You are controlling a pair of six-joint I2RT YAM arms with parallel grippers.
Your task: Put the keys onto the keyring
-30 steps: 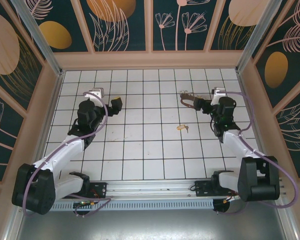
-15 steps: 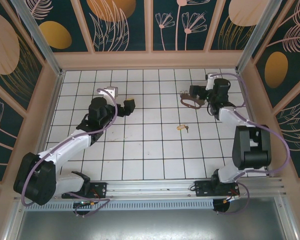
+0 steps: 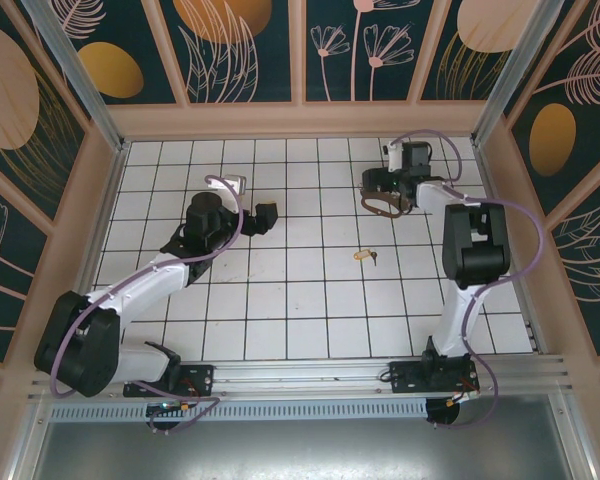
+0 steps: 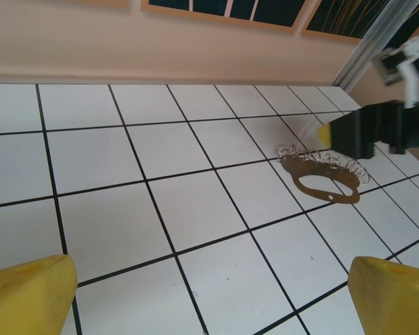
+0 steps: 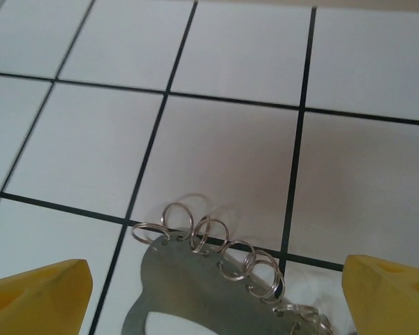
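The keyring (image 3: 387,206) is a brown oval plate with a row of silvery rings, lying flat on the tiles at the back right. My right gripper (image 3: 377,187) hangs over its far edge. In the right wrist view the rings (image 5: 220,244) lie between the yellow fingertips (image 5: 35,294), and the gripper (image 5: 213,301) stands open, its jaws wide either side. The small gold key (image 3: 364,256) lies two tiles nearer. My left gripper (image 3: 268,215) is open over bare tiles at centre left. It (image 4: 209,307) faces the keyring (image 4: 321,178) and the right gripper's yellow tip (image 4: 325,135).
A peach wall (image 3: 300,120) closes the back of the tiled floor, with side walls left (image 3: 90,230) and right (image 3: 510,220). The right arm's upper link (image 3: 470,245) stands along the right side. Bare tiles (image 3: 300,300) spread across the middle and front.
The right arm has stretched forward and left, bringing its gripper from beside the keyring to right over it. The left gripper has moved right, toward the centre.
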